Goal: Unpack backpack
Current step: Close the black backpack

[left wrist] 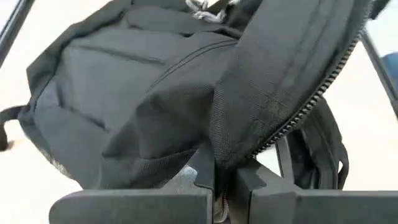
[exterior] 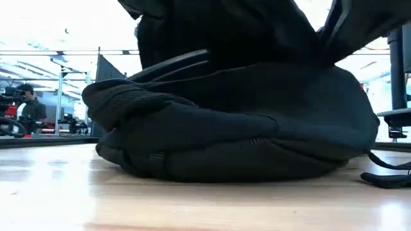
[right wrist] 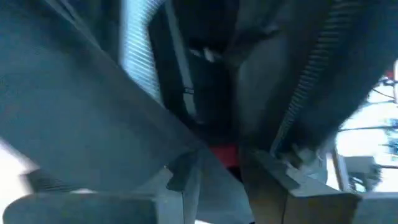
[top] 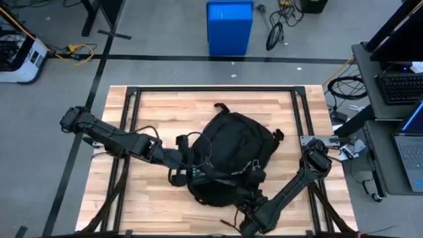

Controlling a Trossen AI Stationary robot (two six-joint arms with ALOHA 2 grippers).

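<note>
The black backpack [top: 232, 147] lies on the middle of the wooden table, resting on its broad underside [exterior: 237, 167]. My left gripper [top: 193, 172] is at its left near side and is shut on a fold of its cloth [left wrist: 225, 186]. My right gripper [top: 250, 190] reaches in from the near right. Its open fingers [right wrist: 224, 171] stand among dark cloth beside a zipper edge [right wrist: 311, 81], and a small red thing [right wrist: 224, 154] shows between them farther in. Whether they touch anything I cannot tell. My left gripper pinches a raised fold of the backpack's cloth [left wrist: 224, 155] between its two fingers, beside the zipper teeth [left wrist: 311, 102] of the open flap. The fingers come roughly level from the table's left. The fold stands up from the pack, and the pack's body stays on the table.
A black metal frame [top: 211, 89] borders the tabletop. A loose strap [exterior: 388, 178] trails on the wood at the pack's side. Beyond the far edge stands a blue box [top: 229, 26]; a desk with a laptop [top: 406, 142] is off to the right. A person [exterior: 29, 106] sits far behind.
</note>
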